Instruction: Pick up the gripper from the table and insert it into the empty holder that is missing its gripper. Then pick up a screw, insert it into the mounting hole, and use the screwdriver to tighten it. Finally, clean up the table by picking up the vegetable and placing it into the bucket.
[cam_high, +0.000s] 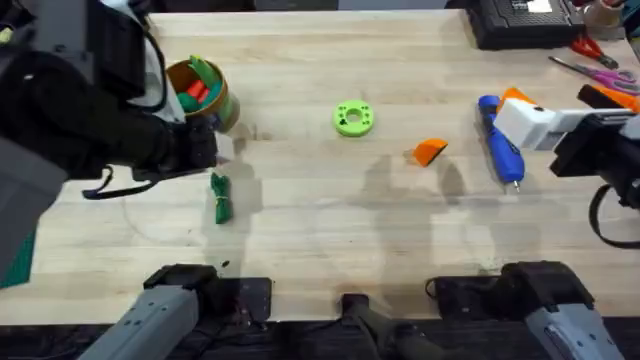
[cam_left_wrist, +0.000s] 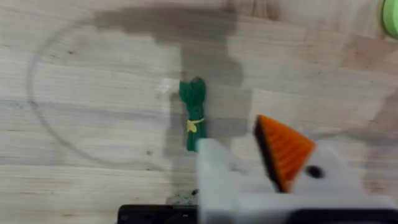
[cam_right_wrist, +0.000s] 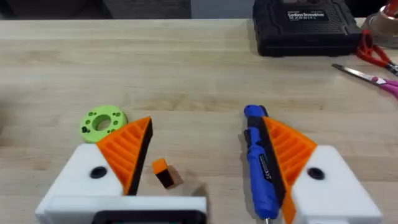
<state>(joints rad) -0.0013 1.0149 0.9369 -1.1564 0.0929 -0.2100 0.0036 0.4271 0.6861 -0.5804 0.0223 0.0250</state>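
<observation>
The small orange gripper (cam_high: 430, 151) lies loose on the table right of centre, also seen as the gripper (cam_right_wrist: 163, 173) below my open right gripper (cam_right_wrist: 210, 127). The blue screwdriver (cam_high: 500, 142) lies beside my right gripper (cam_high: 512, 112); the screwdriver (cam_right_wrist: 261, 163) runs along the inner side of one orange finger (cam_right_wrist: 289, 149). My left gripper (cam_left_wrist: 239, 142) hovers nearly closed over the dark green vegetable (cam_left_wrist: 194, 115), with a bare white holder (cam_left_wrist: 216, 177) on one side and an orange finger (cam_left_wrist: 283, 148) on the other. The vegetable (cam_high: 220, 198) lies just in front of the bucket (cam_high: 218, 108).
The bucket holds green and red toy pieces. A lime-green ring disc (cam_high: 353, 118) sits mid-table. A black case (cam_high: 520, 22) and red-handled scissors (cam_high: 598, 58) lie at the back right. The left arm (cam_high: 90, 110) looms large over the table's left side.
</observation>
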